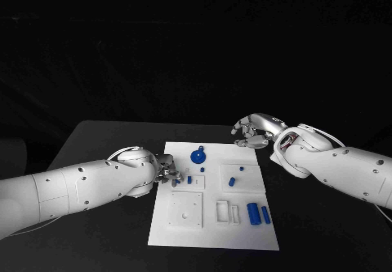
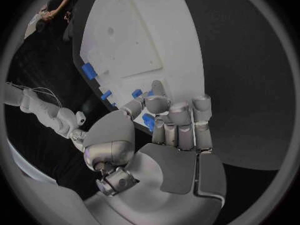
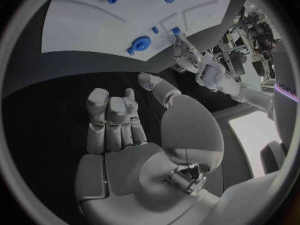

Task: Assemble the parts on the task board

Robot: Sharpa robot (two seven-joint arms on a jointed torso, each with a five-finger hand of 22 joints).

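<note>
Left hand (image 1: 166,171) at the task board's (image 1: 214,235) left edge, fingers curled on a small blue part (image 2: 148,121). Right hand (image 1: 253,130) bent, holding nothing, just past the far edge.

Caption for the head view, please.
Left hand at the white board's edge by small blue parts; right hand off its far corner.

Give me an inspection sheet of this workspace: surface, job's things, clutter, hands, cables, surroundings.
Surface: black table, bare around the board.
Job's things: white task board; on it a blue round part, two blue cylinders side by side, a small blue part.
Clutter: nothing seen.
Hands: left hand at the board's left edge, fingers curled by a small blue piece, grip unclear; right hand over the table past the board's far right corner, holding nothing.
Cables: thin cable along the right wrist.
Surroundings: dark backdrop.
</note>
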